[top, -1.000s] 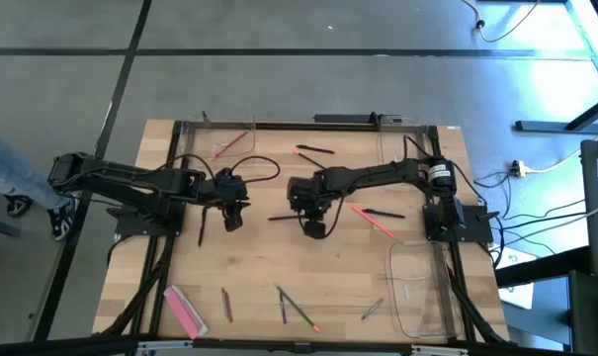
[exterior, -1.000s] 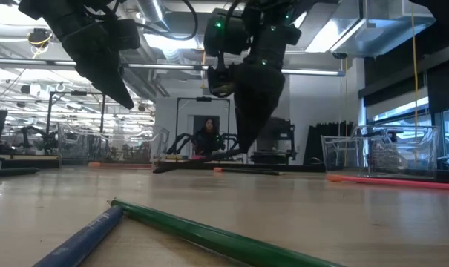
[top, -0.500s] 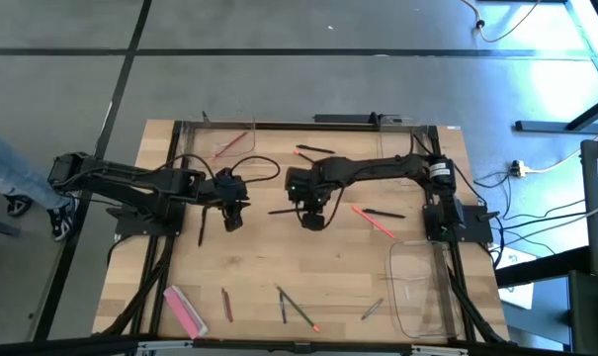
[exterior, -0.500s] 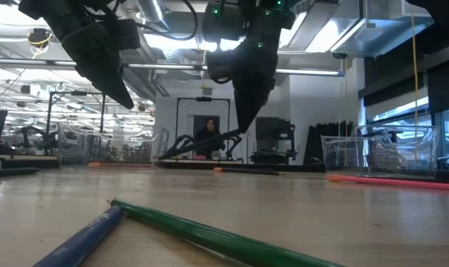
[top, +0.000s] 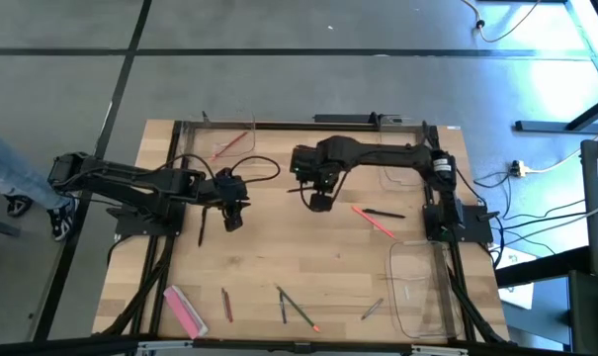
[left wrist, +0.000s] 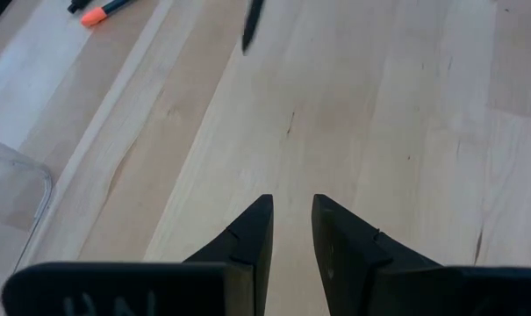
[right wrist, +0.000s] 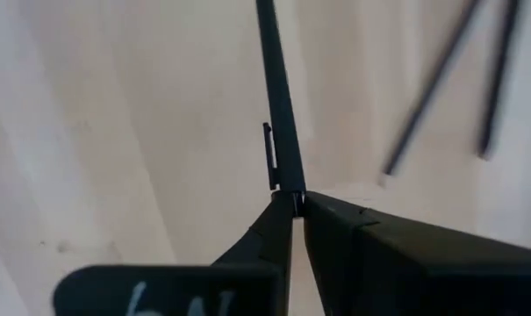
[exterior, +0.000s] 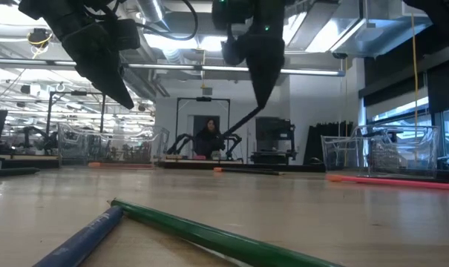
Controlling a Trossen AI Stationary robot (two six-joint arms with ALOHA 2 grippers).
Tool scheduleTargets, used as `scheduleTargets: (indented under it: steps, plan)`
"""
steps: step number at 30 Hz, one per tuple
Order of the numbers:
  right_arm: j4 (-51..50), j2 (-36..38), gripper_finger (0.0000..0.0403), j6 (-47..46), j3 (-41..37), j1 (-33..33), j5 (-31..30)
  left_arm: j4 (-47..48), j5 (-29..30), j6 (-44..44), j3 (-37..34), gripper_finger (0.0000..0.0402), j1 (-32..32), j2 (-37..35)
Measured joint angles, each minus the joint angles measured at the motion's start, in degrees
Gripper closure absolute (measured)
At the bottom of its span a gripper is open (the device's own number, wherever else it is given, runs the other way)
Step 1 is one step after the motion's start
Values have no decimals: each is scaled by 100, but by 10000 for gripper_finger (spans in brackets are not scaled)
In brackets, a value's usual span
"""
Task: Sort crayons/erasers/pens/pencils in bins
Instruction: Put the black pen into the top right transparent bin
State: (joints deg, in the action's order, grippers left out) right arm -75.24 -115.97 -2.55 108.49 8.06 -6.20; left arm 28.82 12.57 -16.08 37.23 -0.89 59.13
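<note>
A black pen [right wrist: 279, 123] is pinched by its end between the pressed-together fingers of the right hand [right wrist: 293, 204], lifted clear of the tabletop [top: 279, 257] and hanging slantwise below the hand in the low view [exterior: 235, 126]. From above, this hand [top: 319, 201] sits over the middle of the tabletop toward its far edge. The left hand [top: 231, 218] hovers over the left half, its fingers [left wrist: 252, 237] slightly spread and holding nothing. Another pen [top: 383, 213] lies beside a pink-red crayon [top: 373, 221] on the right, near a clear bin [top: 417, 292] at the right front. Several pencils [top: 299, 309] lie along the near edge, with a flat pink bar [top: 184, 310] at the near left.
</note>
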Motion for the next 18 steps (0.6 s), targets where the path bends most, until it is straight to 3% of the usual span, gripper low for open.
scheduleTargets:
  steps: [6, 16, 18]
  plan:
    - [-208, 576, 373, -277, -1, 154, -365, -6, -1, 15, 2, 328, 0, 0]
    - [-1541, 1602, 378, -1231, -8, 455, -1874, -20, -1, 17, 2, 327, -2, 0]
    - [-1414, 1836, 383, -1388, -105, 492, -2039, -29, -1, 18, 2, 327, -2, 0]
